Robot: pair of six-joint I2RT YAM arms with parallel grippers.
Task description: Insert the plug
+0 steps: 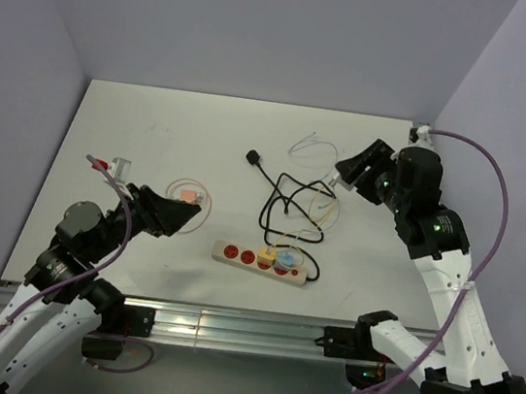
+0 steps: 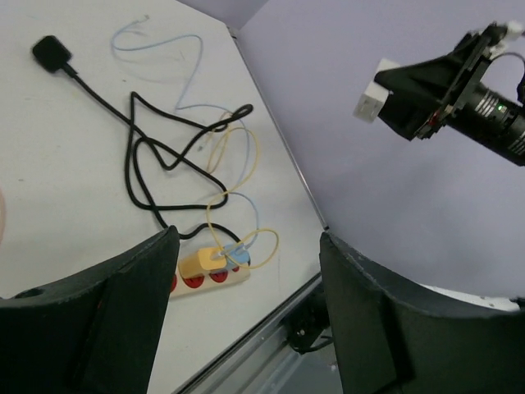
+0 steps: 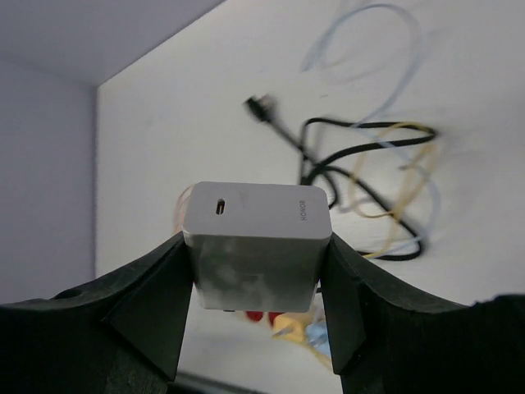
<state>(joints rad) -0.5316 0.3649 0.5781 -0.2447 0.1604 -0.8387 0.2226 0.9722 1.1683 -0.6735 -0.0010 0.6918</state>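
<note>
My right gripper [image 1: 346, 175] is shut on a white charger plug [image 3: 256, 246], whose flat face with a small port points at the wrist camera. The plug [image 2: 371, 102] hangs in the air above the right part of the table, over the cable tangle. A cream power strip [image 1: 262, 261] with red sockets lies near the front edge. A yellow plug [image 1: 266, 253] and a blue plug [image 1: 286, 258] sit in it. My left gripper [image 1: 180, 216] hovers left of the strip, open with nothing between its fingers [image 2: 98, 320].
Black, yellow and pale blue cables [image 1: 292, 201] lie tangled behind the strip, and a black plug [image 1: 254, 159] lies at their far end. An orange cable coil [image 1: 187, 191] and a small clear item [image 1: 118, 169] lie at the left. A metal rail [image 1: 225, 327] runs along the front edge.
</note>
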